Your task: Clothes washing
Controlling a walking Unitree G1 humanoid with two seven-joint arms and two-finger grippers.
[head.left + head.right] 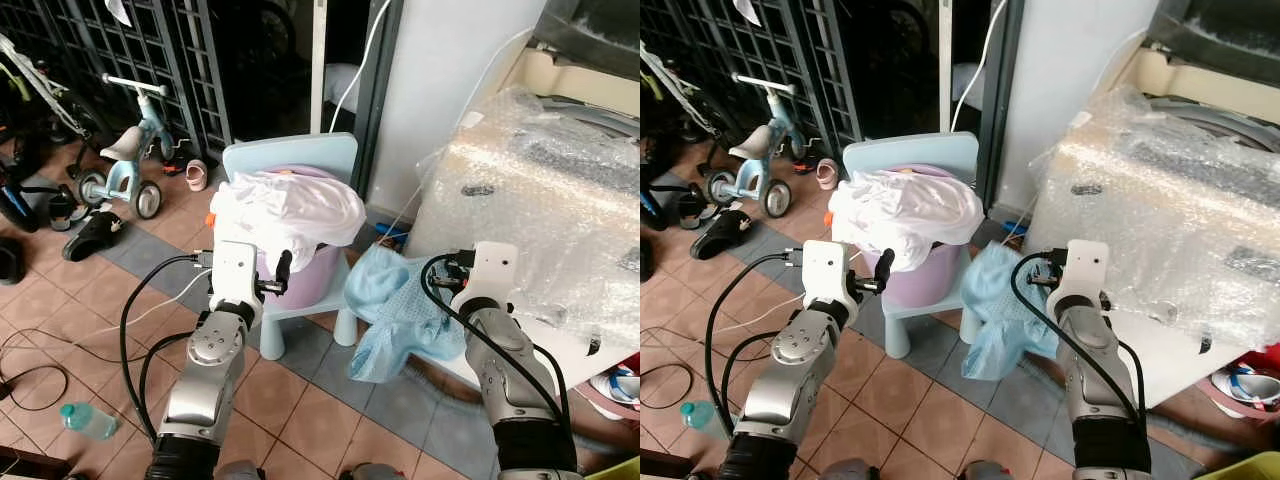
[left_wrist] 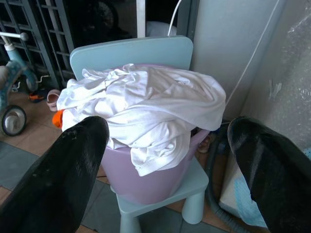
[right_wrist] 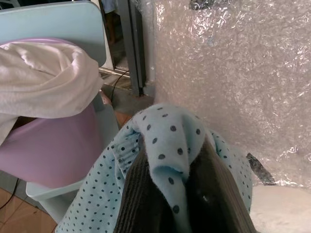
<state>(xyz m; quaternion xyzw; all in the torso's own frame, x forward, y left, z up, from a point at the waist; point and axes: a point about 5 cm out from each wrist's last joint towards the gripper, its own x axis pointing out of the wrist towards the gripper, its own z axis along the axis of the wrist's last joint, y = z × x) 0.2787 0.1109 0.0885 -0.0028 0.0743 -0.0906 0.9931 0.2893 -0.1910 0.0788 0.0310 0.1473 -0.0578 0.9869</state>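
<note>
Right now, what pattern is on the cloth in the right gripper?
Light blue cloth with small dark dots, clearest in the right wrist view.

The white clothes [image 2: 146, 109] hide what's inside my purple bucket [image 2: 146, 184]. The dotted blue cloth [image 3: 165, 145] covers my right gripper's fingers [image 3: 141, 199]. The tricycle [image 1: 125, 160] is partly cut off.

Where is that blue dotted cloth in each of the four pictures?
Left eye: blue dotted cloth, centre-right, hanging from the right end effector.
Right eye: cloth, centre.
Left wrist: a sliver at the lower right.
Right wrist: foreground, pinched.
Shared landmark: purple tub.
</note>
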